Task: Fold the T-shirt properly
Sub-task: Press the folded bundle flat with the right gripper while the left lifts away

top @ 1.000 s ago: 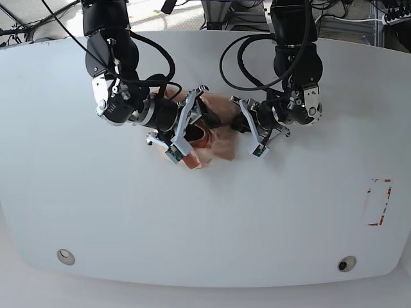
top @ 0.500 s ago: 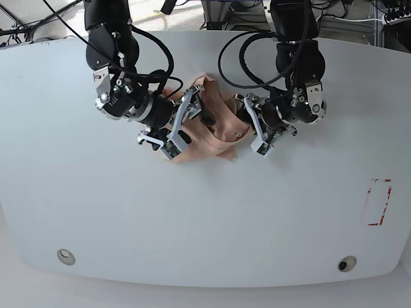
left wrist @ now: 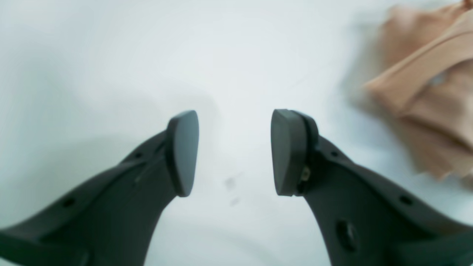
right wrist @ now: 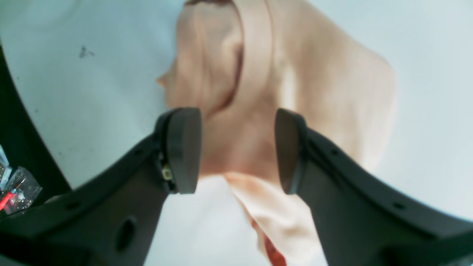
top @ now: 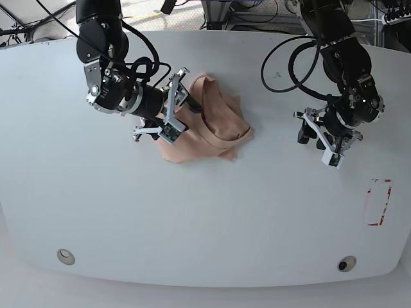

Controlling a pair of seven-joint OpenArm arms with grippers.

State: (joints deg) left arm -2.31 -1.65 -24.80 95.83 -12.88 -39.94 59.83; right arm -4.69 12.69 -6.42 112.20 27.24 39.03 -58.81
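Note:
The salmon-peach T-shirt (top: 215, 122) lies in a crumpled heap on the white table (top: 205, 212), its ribbed collar band (right wrist: 255, 55) curving across the top. My right gripper (top: 178, 106) hovers at the heap's left side. In the right wrist view it (right wrist: 236, 151) is open, the cloth showing beyond its fingers and nothing pinched. My left gripper (top: 316, 146) stands well to the right of the shirt. In the left wrist view it (left wrist: 234, 151) is open over bare table, with the T-shirt (left wrist: 425, 92) blurred at the upper right.
A red outlined rectangle (top: 379, 202) is marked near the table's right edge. Two round holes (top: 65, 256) (top: 347, 264) sit near the front edge. Black cables (top: 289, 58) loop from both arms at the back. Clutter (right wrist: 14, 188) shows beyond the table's rim.
My left gripper has opened, let go of the shirt and swung away to the right. The right gripper has drawn slightly left. The shirt has spread out into a looser heap.

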